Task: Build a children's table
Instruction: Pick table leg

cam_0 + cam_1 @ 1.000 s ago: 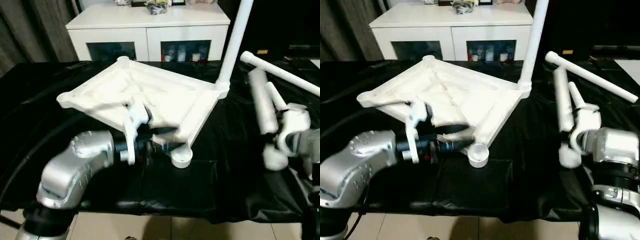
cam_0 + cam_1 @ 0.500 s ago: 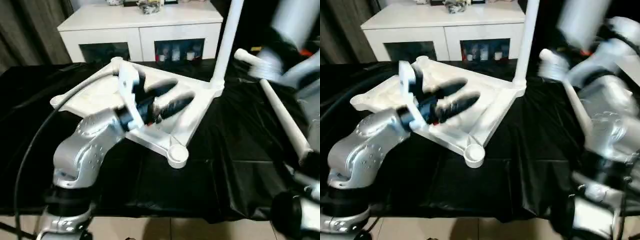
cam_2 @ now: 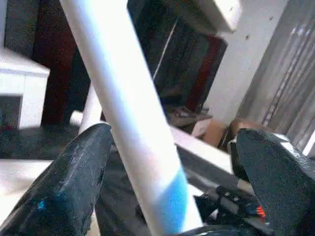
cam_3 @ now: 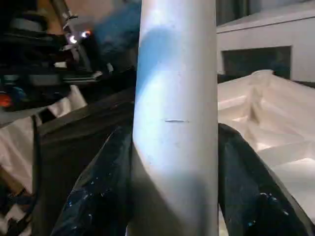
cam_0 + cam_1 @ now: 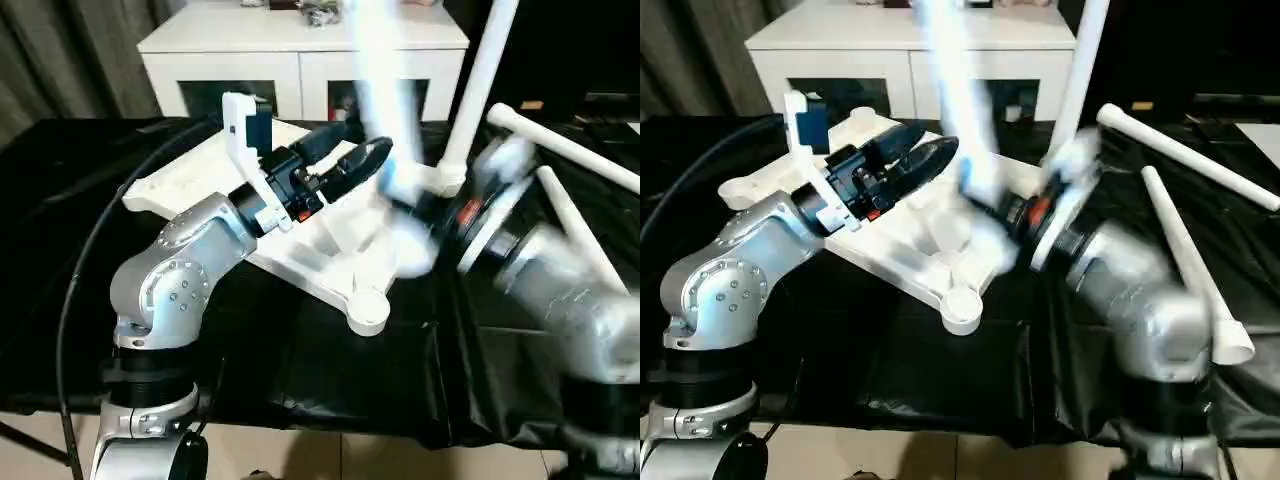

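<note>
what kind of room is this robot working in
Probably a furnished room at home or a mock-up of one: a white cabinet with glass doors stands behind the black-covered table, curtains hang at left, and the floor is tiled.

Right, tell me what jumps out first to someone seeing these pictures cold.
The right gripper is shut on a long white leg, which it holds up over the middle of the upside-down table top. The left gripper, fingers open, hangs above that top beside the leg. One leg already stands upright in the right corner socket, and two more legs lie on the black cloth to the right.
</note>
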